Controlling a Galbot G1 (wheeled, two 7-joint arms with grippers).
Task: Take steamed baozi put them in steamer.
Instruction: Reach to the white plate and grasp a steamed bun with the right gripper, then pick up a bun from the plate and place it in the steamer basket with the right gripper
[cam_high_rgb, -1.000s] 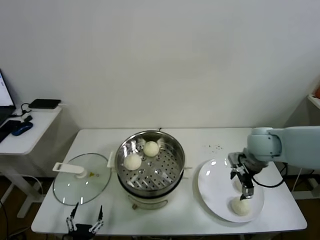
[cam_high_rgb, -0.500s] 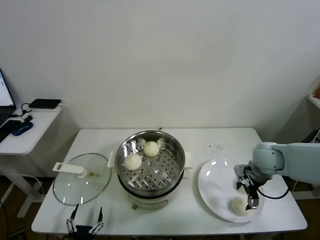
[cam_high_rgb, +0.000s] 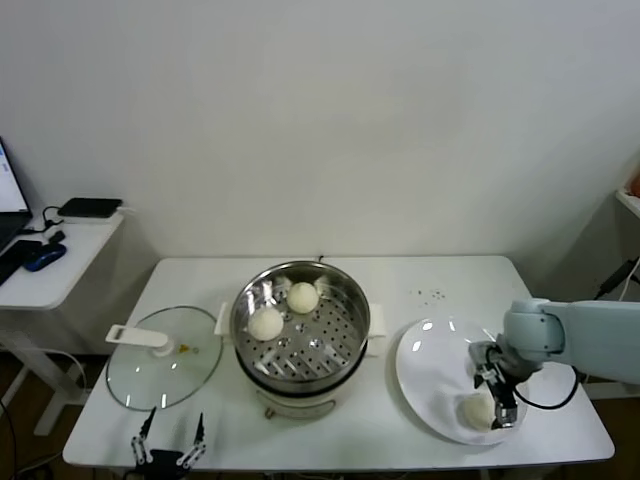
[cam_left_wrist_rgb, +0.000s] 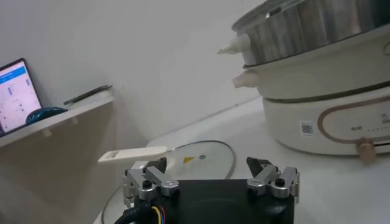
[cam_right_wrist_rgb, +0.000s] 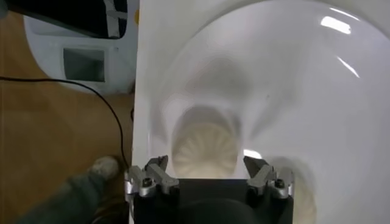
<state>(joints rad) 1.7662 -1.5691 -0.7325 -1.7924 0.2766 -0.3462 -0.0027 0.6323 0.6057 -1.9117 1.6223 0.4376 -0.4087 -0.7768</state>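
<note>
Cream-white dough: one baozi (cam_high_rgb: 478, 410) sits on the white plate (cam_high_rgb: 430, 375) at the table's right end, near the plate's front edge, w/ the right gripper (cam_high_rgb: 505, 405) directly over it. In the right wrist view the bun (cam_right_wrist_rgb: 204, 148) lies straight ahead btwn the two fingertips (cam_right_wrist_rgb: 152, 173), centred in the gap; jaws stand wide and not yet on the dough. Bun is round, so no long axis to line up; approach is straight down. Two more baozi (cam_high_rgb: 266, 323) already rest on the perforated tray of the steamer (cam_high_rgb: 300, 325), well apart to the left. Right arm is far nearer; left gripper (cam_left_wrist_rgb: 210, 176) hangs parked at the table's front-left, jaws open, by the glass lid (cam_high_rgb: 165, 357).
</note>
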